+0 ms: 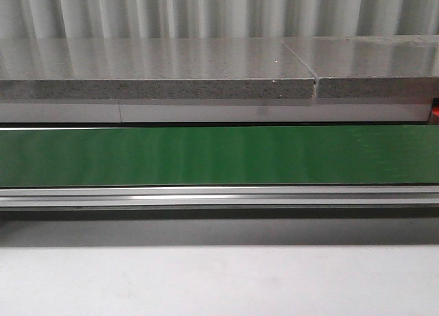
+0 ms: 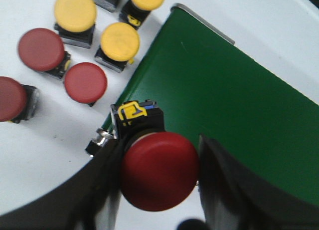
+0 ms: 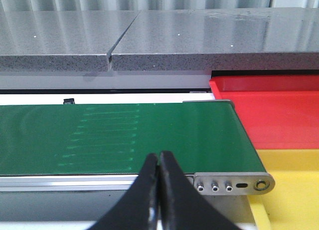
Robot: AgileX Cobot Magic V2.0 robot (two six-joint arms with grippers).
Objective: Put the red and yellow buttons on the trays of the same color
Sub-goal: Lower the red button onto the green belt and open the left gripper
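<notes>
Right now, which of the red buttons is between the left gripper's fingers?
The red button with the yellow-marked black base, at the green belt's edge. The other red buttons sit apart on the white table.

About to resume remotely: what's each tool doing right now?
Left tool: closed on a red button at the green belt's edge.
Right tool: closed, empty.

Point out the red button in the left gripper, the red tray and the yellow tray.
red button (image 2: 158,172), left wrist view, on its domed cap.
red tray (image 3: 279,113), right wrist view, on its floor.
yellow tray (image 3: 294,190), right wrist view, on its floor.
</notes>
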